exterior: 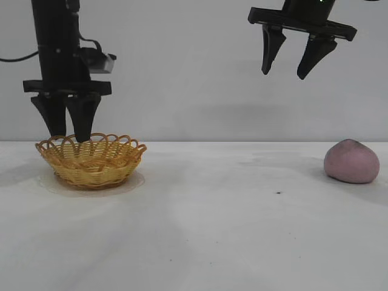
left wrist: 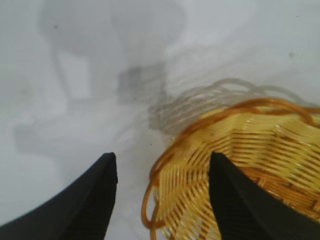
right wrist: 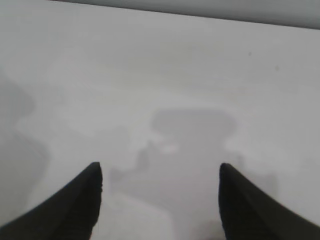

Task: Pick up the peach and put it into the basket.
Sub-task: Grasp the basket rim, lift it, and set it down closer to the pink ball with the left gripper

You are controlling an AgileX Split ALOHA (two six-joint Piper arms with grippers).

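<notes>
The dull pink peach (exterior: 351,161) lies on the white table at the far right. The yellow wicker basket (exterior: 91,159) with its orange-brown looped rim stands at the left; it also shows in the left wrist view (left wrist: 240,165). My left gripper (exterior: 68,137) is open and empty, with its fingertips astride the basket's far left rim. My right gripper (exterior: 284,74) is open and empty, high above the table, up and to the left of the peach. The right wrist view (right wrist: 160,172) shows mostly bare table; a bit of the peach is at the bottom edge of that view.
The white table (exterior: 206,230) stretches between basket and peach. A small dark speck (exterior: 278,193) lies on it left of the peach. A grey wall stands behind.
</notes>
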